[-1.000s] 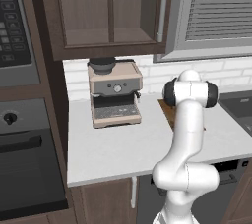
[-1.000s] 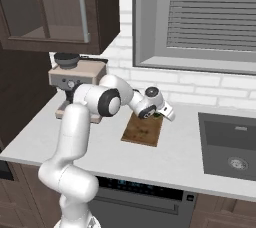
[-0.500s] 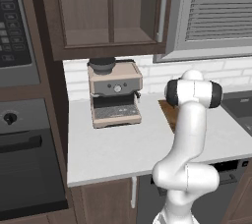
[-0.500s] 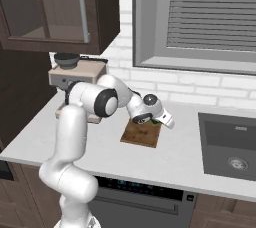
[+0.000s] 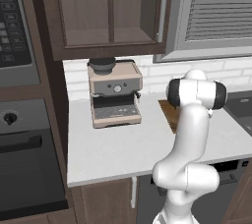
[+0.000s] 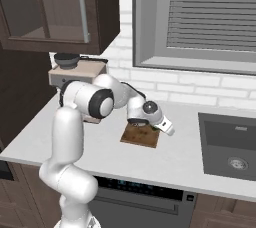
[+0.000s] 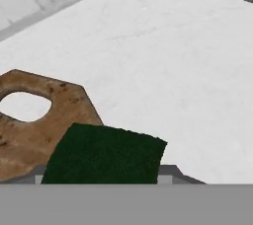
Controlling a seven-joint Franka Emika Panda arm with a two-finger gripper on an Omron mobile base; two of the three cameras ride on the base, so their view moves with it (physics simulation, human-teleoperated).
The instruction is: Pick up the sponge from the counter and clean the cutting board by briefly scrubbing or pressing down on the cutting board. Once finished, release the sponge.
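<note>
Cutting board (image 5: 169,112) largely hidden behind arm; sponge (image 7: 104,155) cut off below; gripper fingertips not discernible.

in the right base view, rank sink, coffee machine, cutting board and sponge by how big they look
1. sink, largest, though cut off by the picture's right edge.
2. coffee machine, partly behind the arm, so its rank against the sink is unsure.
3. cutting board.
4. sponge, a small dark bit at the claw.

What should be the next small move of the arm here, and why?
Probably draw the sponge across the cutting board toward the counter's front. In the hand view the green sponge sits close before the gripper, over the board's brown edge beside its handle hole, and in the right base view the gripper hangs over the board on the counter.
</note>
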